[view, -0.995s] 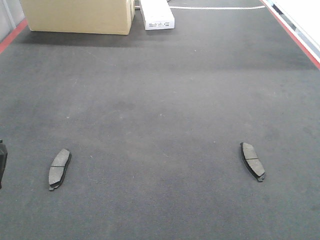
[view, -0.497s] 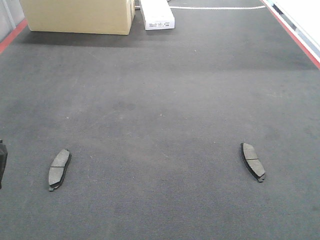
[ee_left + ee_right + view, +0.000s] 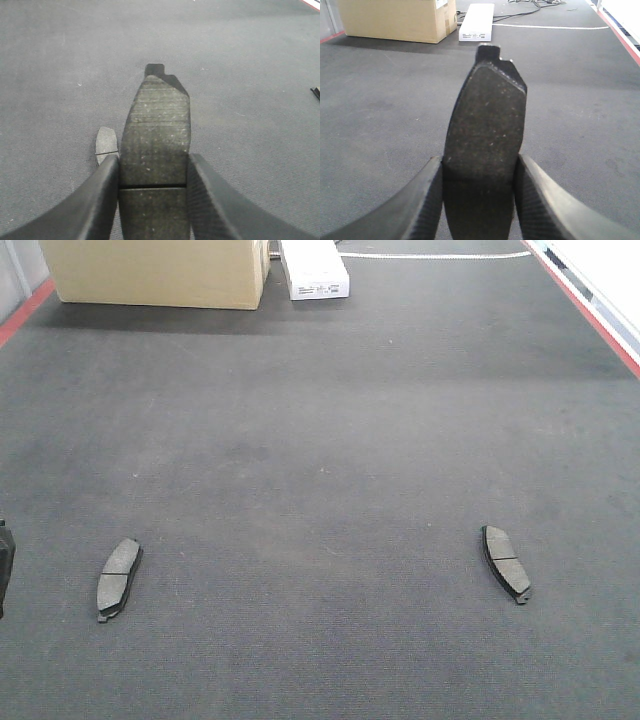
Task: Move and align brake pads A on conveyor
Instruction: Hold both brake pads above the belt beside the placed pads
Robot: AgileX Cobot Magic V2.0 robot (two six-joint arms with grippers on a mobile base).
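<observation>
Two brake pads lie flat on the conveyor, well apart: the left pad near the lower left of the front view and the right pad near the lower right, each with its grey face up and its thin centre groove showing. Both lie with their long axes running roughly away from the camera, the left one leaning slightly right at its far end, the right one leaning slightly left.

The left gripper is clenched on a third pad, its two dark curved fingers pressed against the pad's long edges; the pad sticks out forward above the belt, and the left pad lying on the conveyor peeks out just beside it in the left wrist view. The right gripper likewise grasps a fourth pad by its sides, the tabbed end pointing away.

At the belt's far end stand a cardboard box and a white box, close beside each other. A red stripe runs along the right margin.
</observation>
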